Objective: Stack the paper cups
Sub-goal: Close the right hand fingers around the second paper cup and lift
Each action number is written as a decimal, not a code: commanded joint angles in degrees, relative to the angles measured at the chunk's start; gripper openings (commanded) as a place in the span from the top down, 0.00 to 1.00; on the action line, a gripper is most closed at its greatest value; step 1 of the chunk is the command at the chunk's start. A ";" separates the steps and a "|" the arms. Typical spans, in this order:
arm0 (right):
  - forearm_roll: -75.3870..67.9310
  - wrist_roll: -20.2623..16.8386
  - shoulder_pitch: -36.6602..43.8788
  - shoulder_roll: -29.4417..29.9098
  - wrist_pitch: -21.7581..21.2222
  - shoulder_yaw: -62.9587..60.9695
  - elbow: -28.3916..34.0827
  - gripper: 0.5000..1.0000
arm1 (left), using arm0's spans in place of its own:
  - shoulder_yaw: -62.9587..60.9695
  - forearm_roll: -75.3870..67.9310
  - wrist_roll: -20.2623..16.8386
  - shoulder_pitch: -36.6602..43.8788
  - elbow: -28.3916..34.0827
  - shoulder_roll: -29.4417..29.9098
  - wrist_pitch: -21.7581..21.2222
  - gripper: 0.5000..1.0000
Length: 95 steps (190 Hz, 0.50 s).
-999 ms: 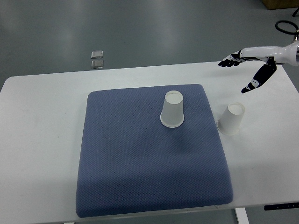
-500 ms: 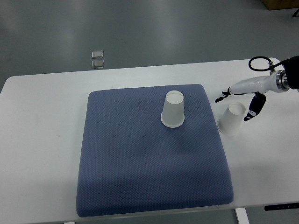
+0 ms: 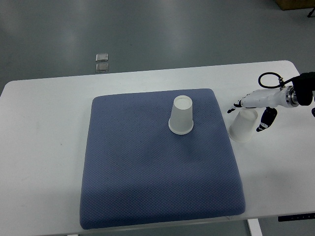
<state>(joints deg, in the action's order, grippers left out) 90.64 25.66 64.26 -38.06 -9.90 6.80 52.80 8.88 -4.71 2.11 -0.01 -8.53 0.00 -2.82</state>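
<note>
A blue mat (image 3: 157, 162) covers the middle of the white tabletop (image 3: 39, 147). One upturned paper cup (image 3: 181, 115) stands on the mat's far right part. Just off the mat, a second cup (image 3: 243, 126) stands between the right hand's (image 3: 252, 109) spread fingers.

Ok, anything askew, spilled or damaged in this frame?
Nothing stands out. Both cups stand upside down and undamaged: one on the blue mat, the other cup on the white table beside the mat's right edge. The right hand straddles that cup, fingers spread.
</note>
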 commanded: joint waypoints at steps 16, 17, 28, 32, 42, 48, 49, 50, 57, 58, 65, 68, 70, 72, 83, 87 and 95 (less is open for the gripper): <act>0.24 -0.34 -0.01 0.36 1.11 0.93 -0.06 0.19 | 0.00 0.06 0.00 0.01 0.00 0.00 0.01 0.00; 0.24 -0.34 -0.01 0.45 1.19 1.02 0.02 0.19 | 0.00 0.06 0.00 0.01 0.00 0.00 0.01 0.00; 0.24 -0.26 0.07 0.62 1.63 1.11 0.03 0.21 | 0.00 0.06 0.00 -0.08 0.00 0.00 0.01 0.00; 0.24 -0.17 0.07 0.62 1.72 1.11 0.03 0.21 | 0.00 0.06 0.00 0.01 0.00 0.00 0.01 0.00; 0.24 0.09 0.16 0.62 1.72 1.11 0.03 0.22 | 0.00 -0.03 0.00 0.01 0.00 0.00 0.01 0.00; 0.24 0.18 0.16 0.62 1.72 1.11 0.03 0.26 | 0.00 -0.03 0.00 0.01 0.00 0.00 0.01 0.00; 0.24 0.18 0.16 0.62 1.72 1.11 0.03 0.26 | 0.00 -0.03 0.00 0.01 0.00 0.00 0.01 0.00; 0.24 0.18 0.16 0.62 1.72 1.11 0.03 0.26 | 0.00 0.06 0.00 0.01 0.00 0.00 -0.08 0.00; 0.24 0.27 0.25 0.62 1.81 1.11 0.03 0.26 | 0.00 -0.03 0.00 0.01 0.00 0.00 0.01 0.00; 0.24 0.27 0.25 0.62 1.81 1.11 0.03 0.26 | 0.00 -0.03 0.00 0.01 0.00 0.00 0.01 0.00; 0.24 0.27 0.16 0.62 1.81 1.11 0.03 0.28 | 0.00 -0.03 0.00 0.01 0.00 0.00 0.01 0.00; 0.24 0.27 0.16 0.62 1.81 1.11 0.03 0.29 | 0.00 -0.03 0.00 0.01 0.00 0.00 0.01 0.00; 0.24 0.27 0.16 0.62 1.81 1.11 0.03 0.30 | 0.00 -0.03 0.00 0.01 0.00 0.00 0.01 0.00; 0.24 0.27 0.16 0.62 1.81 1.11 0.03 0.30 | 0.00 -0.03 0.00 0.01 0.00 0.00 0.01 0.00; 0.24 0.27 0.16 0.62 1.90 1.11 0.03 0.32 | 0.00 -0.03 0.00 0.01 0.00 0.00 0.01 0.00; 0.24 0.27 0.16 0.62 1.90 1.11 0.03 0.33 | 0.00 -0.03 0.00 0.01 0.00 0.00 0.01 0.00; 0.24 0.27 0.16 0.62 2.07 1.11 0.03 0.34 | 0.00 0.06 0.00 0.01 0.00 0.00 0.01 0.00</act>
<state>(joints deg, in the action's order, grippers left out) 90.88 25.92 64.45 -37.44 -8.05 7.91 52.82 8.88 -4.70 2.11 -0.01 -8.53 0.00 -2.82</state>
